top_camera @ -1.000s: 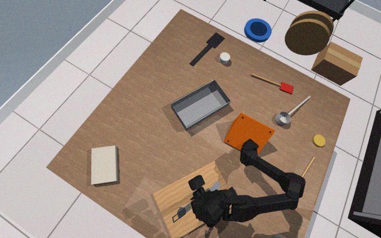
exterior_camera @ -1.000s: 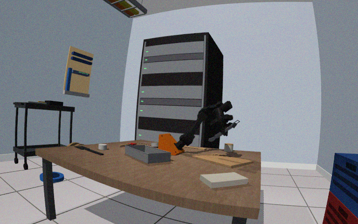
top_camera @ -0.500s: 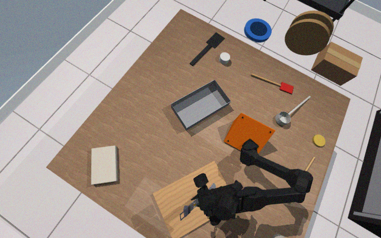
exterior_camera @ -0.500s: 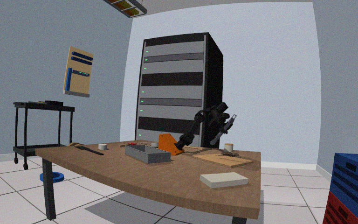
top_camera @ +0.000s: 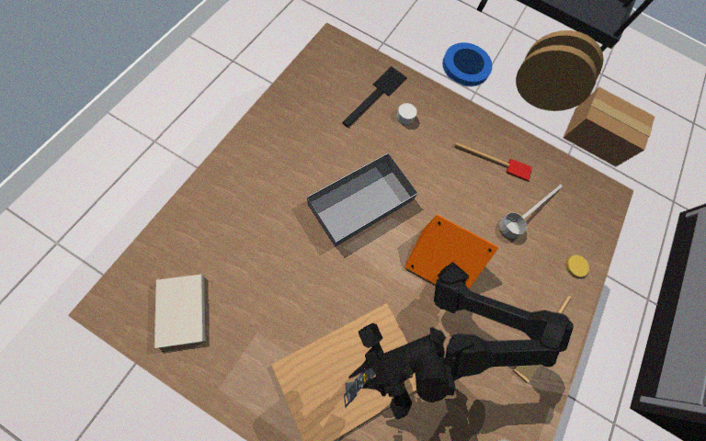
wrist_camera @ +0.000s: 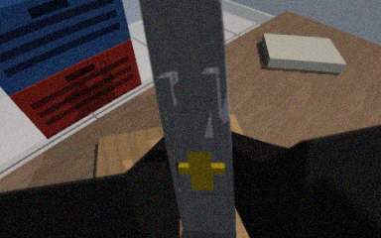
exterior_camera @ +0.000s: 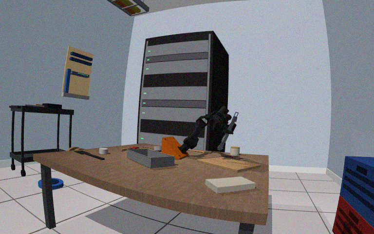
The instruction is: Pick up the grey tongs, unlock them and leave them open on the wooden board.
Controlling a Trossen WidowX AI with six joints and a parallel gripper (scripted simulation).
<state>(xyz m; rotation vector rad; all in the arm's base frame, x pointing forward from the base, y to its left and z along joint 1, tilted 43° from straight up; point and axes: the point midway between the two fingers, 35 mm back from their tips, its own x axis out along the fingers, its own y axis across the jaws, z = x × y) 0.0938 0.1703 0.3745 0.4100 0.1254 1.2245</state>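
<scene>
The grey tongs (top_camera: 355, 390) (exterior_camera: 223, 140) (wrist_camera: 193, 119) hang in the air above the wooden board (top_camera: 312, 364) (exterior_camera: 234, 165) (wrist_camera: 116, 149). They are steeply tilted, with the looped hinge end up and the tips down. Their arms look close together, and a yellow piece shows on them in the wrist view. My gripper (top_camera: 366, 378) (exterior_camera: 229, 128) (wrist_camera: 191, 138) is shut on the tongs at their middle part, well above the board. The fingers and wrist hide some of the tongs. The roasting tin (top_camera: 358, 210) (exterior_camera: 162, 162) is empty and stands apart from the board.
A cream block (top_camera: 179, 311) (exterior_camera: 230, 184) (wrist_camera: 303, 52) lies beyond the board. The orange wedge (top_camera: 449, 246) (exterior_camera: 171, 147) stands by the arm's base. A black spatula (top_camera: 367, 104), white cup (top_camera: 406, 112), red spatula (top_camera: 519, 169) and ladle (top_camera: 512, 226) lie farther off.
</scene>
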